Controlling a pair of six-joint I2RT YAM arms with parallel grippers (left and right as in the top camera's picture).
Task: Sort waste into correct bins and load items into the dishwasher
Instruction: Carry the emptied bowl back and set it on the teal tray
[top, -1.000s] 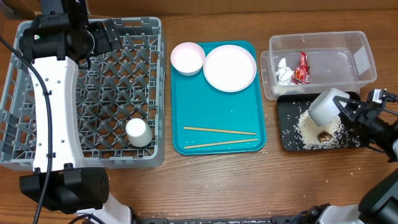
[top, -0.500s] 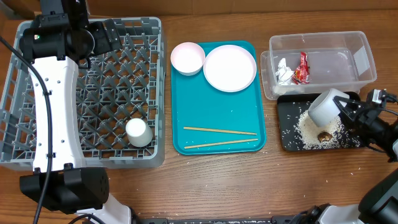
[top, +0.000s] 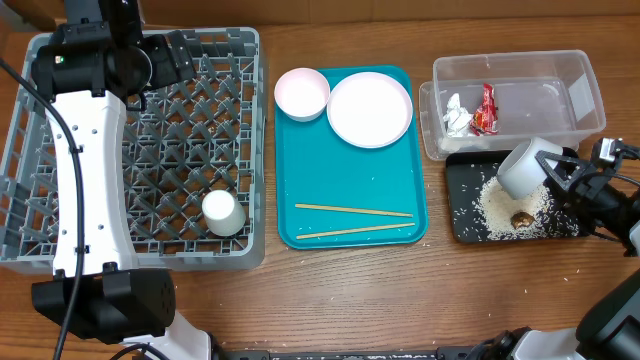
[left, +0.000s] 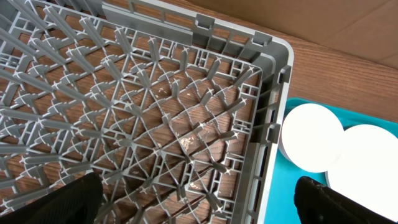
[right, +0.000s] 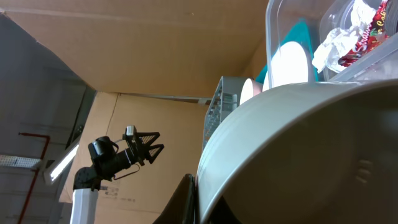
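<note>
My right gripper is shut on the rim of the pale grey-green bowl, which is tilted on its side above the black tray. Loose white rice and a brown scrap lie in that tray. In the right wrist view the bowl fills the lower right of the frame, with one finger against its rim. The clear tub holds the red wrapper and the white napkin. My left gripper hangs open over the back right corner of the grey dish rack. A white cup sits in the rack.
The teal tray between rack and bins carries the pinkish-white bowl, the round plate and two chopsticks. A few rice grains lie on the wood round the black tray. The left arm stretches across the rack's left side.
The right gripper and the tilted bowl have barely moved over the black tray. The left arm has not moved.
</note>
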